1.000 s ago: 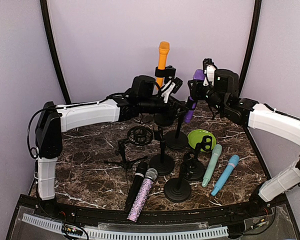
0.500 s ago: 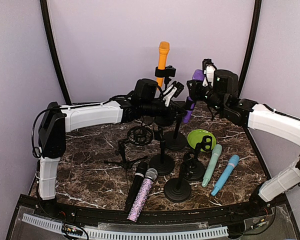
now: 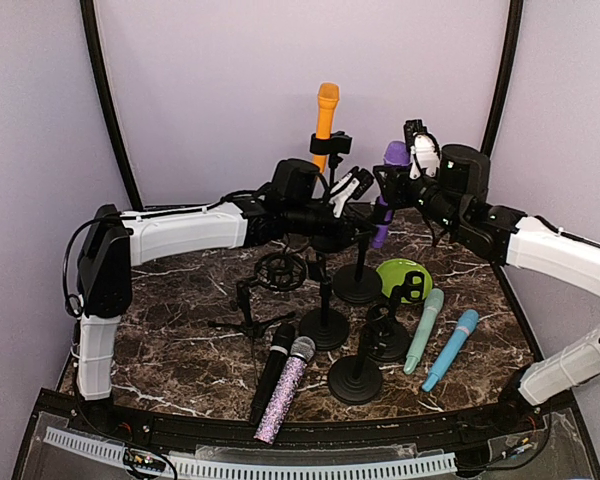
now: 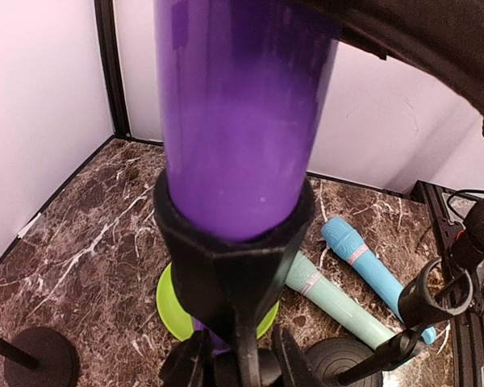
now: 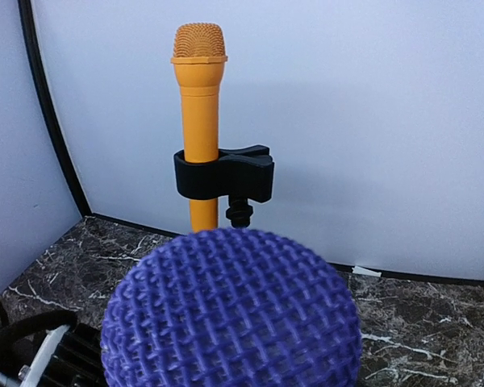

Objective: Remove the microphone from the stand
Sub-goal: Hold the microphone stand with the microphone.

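On marble table [image 3: 180, 330], purple microphone [image 3: 382, 215] in stand clip [image 4: 226, 258]; left fingers [image 3: 352, 186], right fingers [image 3: 421, 160]: grip indiscernible.

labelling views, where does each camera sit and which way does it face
Top external: above and behind the robot, facing the back wall; left arm and right arm show.
Left wrist: close beside the purple microphone and its clip, facing right across the table; own fingers unclear.
Right wrist: above its head, facing the orange microphone; own fingers unseen.
All share the purple microphone.

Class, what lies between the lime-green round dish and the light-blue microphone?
A mint-green microphone, lying flat on the table, seen in the top external view.
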`<state>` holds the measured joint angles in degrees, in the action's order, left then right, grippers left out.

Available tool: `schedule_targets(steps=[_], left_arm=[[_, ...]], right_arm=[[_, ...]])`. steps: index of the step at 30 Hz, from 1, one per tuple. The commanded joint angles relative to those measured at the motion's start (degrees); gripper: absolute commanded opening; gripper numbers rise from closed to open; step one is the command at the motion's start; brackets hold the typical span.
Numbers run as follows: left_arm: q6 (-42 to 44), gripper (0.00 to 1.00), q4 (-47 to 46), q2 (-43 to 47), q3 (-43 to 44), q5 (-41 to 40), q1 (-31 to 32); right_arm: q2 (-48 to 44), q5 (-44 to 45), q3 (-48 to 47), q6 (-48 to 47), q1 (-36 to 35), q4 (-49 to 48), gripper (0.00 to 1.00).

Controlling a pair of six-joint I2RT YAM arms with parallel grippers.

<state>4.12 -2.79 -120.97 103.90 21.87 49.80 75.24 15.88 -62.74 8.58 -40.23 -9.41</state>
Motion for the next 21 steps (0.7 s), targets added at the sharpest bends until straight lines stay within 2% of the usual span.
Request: schedule_targets(steps=[1, 5, 8, 16, 21], left_arm=[[2.57, 0.00, 0.73, 0.85, 1.42, 0.92, -0.28], [4.20, 0.00, 0.18, 1.22, 0.19, 1.41, -0.31], [5.03, 0.00, -1.30, 1.60, -1.01, 1.38, -0.32], [7.45, 0.00, -5.90, 3.05, -5.82, 1.84, -0.32], [8.08, 0.00, -6.84, 3.18, -7.20, 1.29, -0.25]], right_arm=[[-5.65, -12.55, 0.16, -4.68, -0.99, -8.95, 0.11], [-6.60, -16.94, 0.64, -5.38, -0.65, -8.68, 0.11], [-6.65, -16.34, 0.60, -2.79, -0.67, -8.96, 0.11], [-5.30, -3.52, 0.09, 7.60, -1.22, -9.96, 0.11], [-3.89, 3.28, -1.69, 10.66, -2.60, -8.47, 0.10]])
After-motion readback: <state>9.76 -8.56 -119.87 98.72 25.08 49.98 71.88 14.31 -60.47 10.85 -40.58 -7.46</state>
